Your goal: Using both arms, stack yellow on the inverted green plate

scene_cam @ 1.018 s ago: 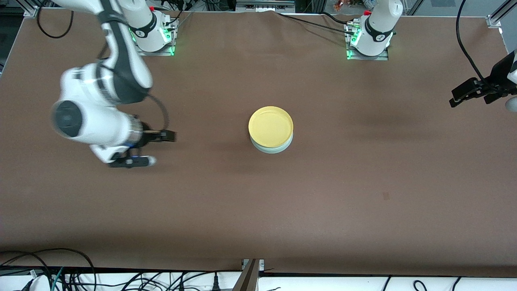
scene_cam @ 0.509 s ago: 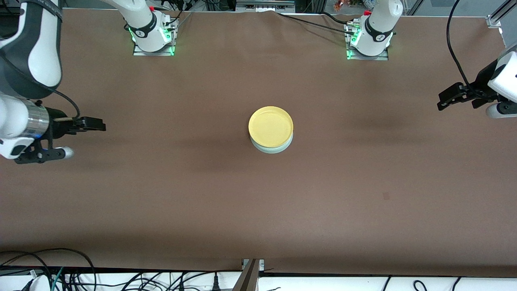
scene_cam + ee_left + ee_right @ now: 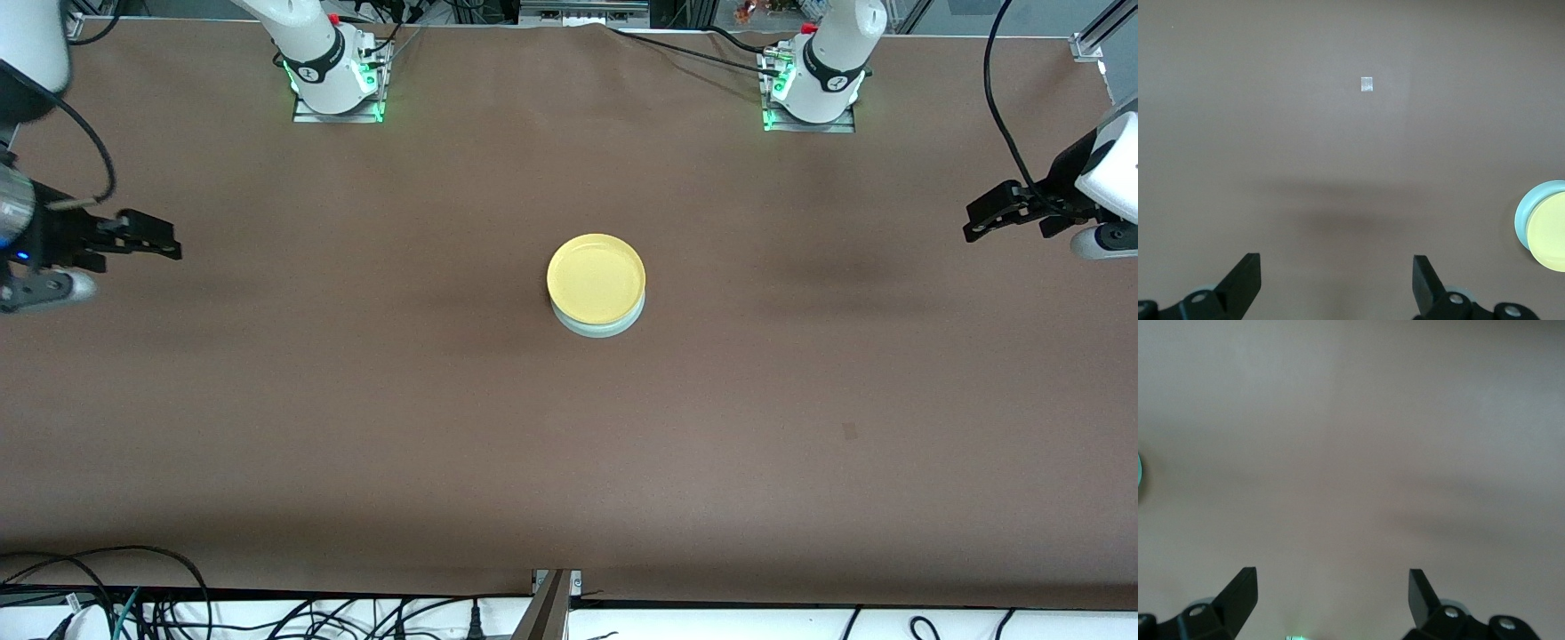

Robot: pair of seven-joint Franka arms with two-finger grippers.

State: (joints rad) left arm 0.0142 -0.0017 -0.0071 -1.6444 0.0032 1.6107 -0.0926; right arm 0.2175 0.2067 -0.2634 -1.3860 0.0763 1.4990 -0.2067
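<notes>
The yellow plate [image 3: 596,278] sits rim-up on the pale green plate [image 3: 601,328], whose edge shows under it, at the middle of the brown table. Both show at the edge of the left wrist view, yellow [image 3: 1550,233] on green [image 3: 1528,212]. A sliver of the green plate [image 3: 1140,469] shows in the right wrist view. My left gripper [image 3: 987,213] is open and empty above the left arm's end of the table. My right gripper [image 3: 149,238] is open and empty above the right arm's end. In the wrist views, the left gripper [image 3: 1335,280] and the right gripper [image 3: 1332,595] have nothing between their jaws.
The brown table cloth [image 3: 569,444] covers the whole table. The arm bases [image 3: 333,76] [image 3: 813,84] stand along its far edge. A small pale mark [image 3: 1367,85] lies on the cloth. Cables [image 3: 107,596] run along the near edge.
My right arm has swung away from the plates to its end of the table and risen. My left gripper shifted slightly toward the middle a second ago, then held still. The plates have not moved.
</notes>
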